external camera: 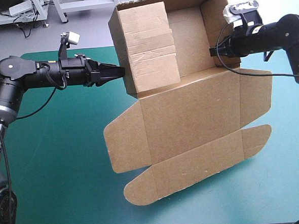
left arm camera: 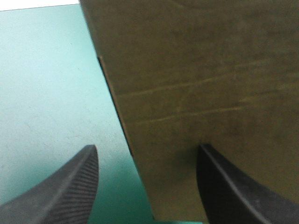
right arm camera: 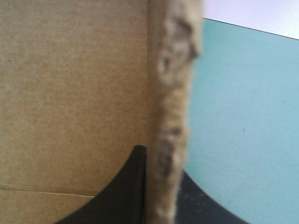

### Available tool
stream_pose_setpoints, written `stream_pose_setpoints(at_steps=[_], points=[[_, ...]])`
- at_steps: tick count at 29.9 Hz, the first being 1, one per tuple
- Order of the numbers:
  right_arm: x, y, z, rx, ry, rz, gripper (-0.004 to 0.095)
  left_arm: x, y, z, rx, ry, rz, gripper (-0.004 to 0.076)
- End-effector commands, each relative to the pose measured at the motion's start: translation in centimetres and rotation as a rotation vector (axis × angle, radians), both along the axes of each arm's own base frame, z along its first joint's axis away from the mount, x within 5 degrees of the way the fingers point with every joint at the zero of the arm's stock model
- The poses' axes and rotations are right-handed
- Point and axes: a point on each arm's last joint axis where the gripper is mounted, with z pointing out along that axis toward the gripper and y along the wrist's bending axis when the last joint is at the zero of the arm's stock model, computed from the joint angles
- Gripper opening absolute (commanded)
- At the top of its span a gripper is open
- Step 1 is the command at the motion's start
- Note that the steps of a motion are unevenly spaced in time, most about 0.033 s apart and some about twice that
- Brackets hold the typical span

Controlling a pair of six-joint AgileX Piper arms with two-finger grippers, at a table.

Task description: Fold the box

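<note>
The brown box point(external camera: 190, 114) is partly folded above the teal-green cover point(external camera: 56, 163). Its far half stands raised, with a back panel and two side walls. Its lid and rounded flaps slant down toward the near edge. My left gripper point(external camera: 119, 71) is open at the outer face of the left wall. In the left wrist view that wall's edge point(left arm camera: 210, 84) runs between the spread black fingers point(left arm camera: 65, 186), around the left gripper point(left arm camera: 147, 148). My right gripper point(external camera: 218, 50) is shut on the right wall. In the right wrist view the board's rough edge point(right arm camera: 173, 93) is pinched in the right gripper point(right arm camera: 161, 186).
The raised far half of the box reaches past the table's far edge in the high view. Teal-green cover stretches to the left of the box and along the near edge. The right front flap point(external camera: 255, 138) hangs near the right arm's side.
</note>
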Motion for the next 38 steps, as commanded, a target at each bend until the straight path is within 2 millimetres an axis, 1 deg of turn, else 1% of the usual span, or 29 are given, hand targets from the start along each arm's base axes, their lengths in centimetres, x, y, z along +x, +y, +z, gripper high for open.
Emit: stream_pose_setpoints(at_steps=[1, 4, 9, 14, 18, 22, 25, 34, 38], points=[[-1.1, 1.4, 2.7, 0.056, -0.118, -0.024, -0.0019, -2.2, -0.6, 2.6, -0.083, -0.034, -0.074, 0.0450], [-0.8, 2.2, 2.3, 0.034, -0.114, -0.031, -0.0019, -1.8, -0.5, 2.6, -0.097, -0.016, -0.027, 0.0450], [-0.4, 2.9, 2.1, 0.037, -0.127, -0.063, -0.0018, -1.1, -0.2, 2.8, -0.116, -0.023, 0.057, 0.0450], [0.0, 3.6, 1.8, 0.044, -0.134, -0.062, -0.0018, -0.5, 0.1, 2.6, -0.085, -0.035, 0.133, 0.0450], [0.5, 3.8, 1.1, 0.039, -0.113, -0.064, -0.0018, -0.5, 0.2, 2.6, -0.084, -0.045, 0.136, 0.0450], [1.2, 4.3, 0.3, 0.016, -0.099, -0.065, -0.0018, -0.7, 0.0, 2.8, -0.097, -0.053, 0.103, 0.0450], [1.4, 4.4, 0.2, 0.025, -0.106, -0.065, -0.0018, -1.0, -0.1, 3.0, -0.119, -0.064, 0.062, 0.0450], [1.6, 4.3, 0.3, 0.012, -0.129, -0.075, -0.0018, -1.0, -0.1, 3.2, -0.139, -0.077, 0.061, 0.0451], [1.6, 4.3, 0.4, 0.031, -0.130, -0.087, -0.0018, -0.6, 0.2, 2.8, -0.061, -0.089, 0.117, 0.0450]])
